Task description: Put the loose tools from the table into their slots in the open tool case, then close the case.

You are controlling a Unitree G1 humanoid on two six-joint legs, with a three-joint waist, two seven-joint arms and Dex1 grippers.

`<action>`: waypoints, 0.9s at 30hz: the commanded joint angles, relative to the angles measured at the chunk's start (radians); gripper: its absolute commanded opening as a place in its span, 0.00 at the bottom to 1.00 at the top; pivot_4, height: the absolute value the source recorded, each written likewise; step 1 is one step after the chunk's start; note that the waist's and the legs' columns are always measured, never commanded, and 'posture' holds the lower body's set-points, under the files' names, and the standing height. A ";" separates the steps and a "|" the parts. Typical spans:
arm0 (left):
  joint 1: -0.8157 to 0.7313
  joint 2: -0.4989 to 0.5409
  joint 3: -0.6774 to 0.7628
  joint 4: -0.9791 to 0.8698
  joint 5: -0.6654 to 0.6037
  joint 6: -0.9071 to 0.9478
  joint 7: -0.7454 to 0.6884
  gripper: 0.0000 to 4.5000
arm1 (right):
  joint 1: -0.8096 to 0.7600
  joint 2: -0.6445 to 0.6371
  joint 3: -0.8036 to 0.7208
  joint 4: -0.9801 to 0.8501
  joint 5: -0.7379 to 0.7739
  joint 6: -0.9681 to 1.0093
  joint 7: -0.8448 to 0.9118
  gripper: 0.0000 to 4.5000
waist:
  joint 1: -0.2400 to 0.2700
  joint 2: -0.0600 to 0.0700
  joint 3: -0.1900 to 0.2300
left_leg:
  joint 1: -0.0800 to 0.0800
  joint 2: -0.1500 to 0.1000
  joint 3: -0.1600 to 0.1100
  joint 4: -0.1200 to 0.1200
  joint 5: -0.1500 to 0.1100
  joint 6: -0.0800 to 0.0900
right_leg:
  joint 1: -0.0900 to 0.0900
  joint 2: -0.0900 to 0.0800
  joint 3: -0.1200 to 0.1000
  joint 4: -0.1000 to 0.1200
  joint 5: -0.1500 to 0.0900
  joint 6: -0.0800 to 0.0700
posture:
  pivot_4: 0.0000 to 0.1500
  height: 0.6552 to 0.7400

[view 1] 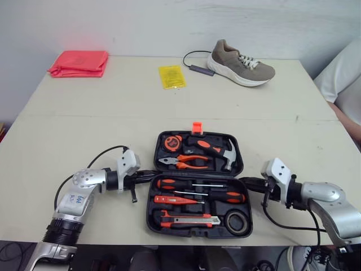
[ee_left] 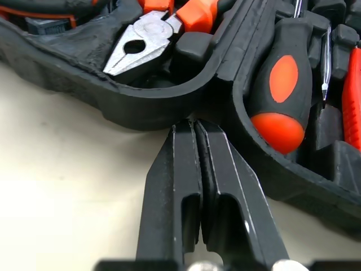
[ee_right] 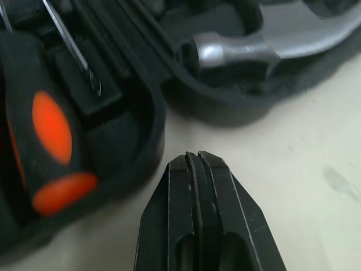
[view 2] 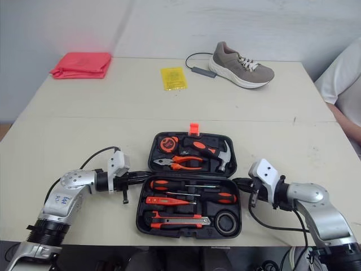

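Left wrist view has the left gripper (ee_left: 194,125) with both fingers pressed flat together, holding nothing. Its tips sit at the outer wall of the case (ee_left: 141,107), in the notch where the two halves join, and seem to touch it. Just past the tips, inside the case, lie the pliers (ee_left: 138,48) in one half and a screwdriver (ee_left: 282,84) in the other.

The right gripper (ee_right: 194,158) is likewise closed tight and empty. It rests low over the bare table (ee_right: 316,186), with its tips just short of the same notch on the case's opposite side. Beyond them lies the hammer (ee_right: 242,51).

Seen from the head, the case lies open flat between the two grippers, which point at each other across its hinge line. Past that line from the grippers, the lid half holds a tape measure (view 1: 171,143) beside the pliers and hammer. The nearer half holds screwdrivers, a knife (view 1: 189,220) and a tape roll (view 1: 240,221). An orange latch (view 1: 197,127) stands on the lid's far edge.

Well beyond both grippers lie a shoe (view 1: 240,64), a yellow packet (view 1: 171,76) and a red cloth (view 1: 79,63). A person's sleeve (view 1: 344,79) shows past the right gripper.
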 commanded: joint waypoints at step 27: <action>-0.160 0.139 0.197 0.085 -0.075 0.312 0.077 0.70 | -0.130 -0.102 -0.206 0.038 0.115 0.455 -0.061 0.78 | -0.003 0.000 0.000 | -0.008 0.000 0.010 0.003 0.002 0.000 | -0.018 0.001 0.001 0.012 0.000 0.001 | 1.00 1.00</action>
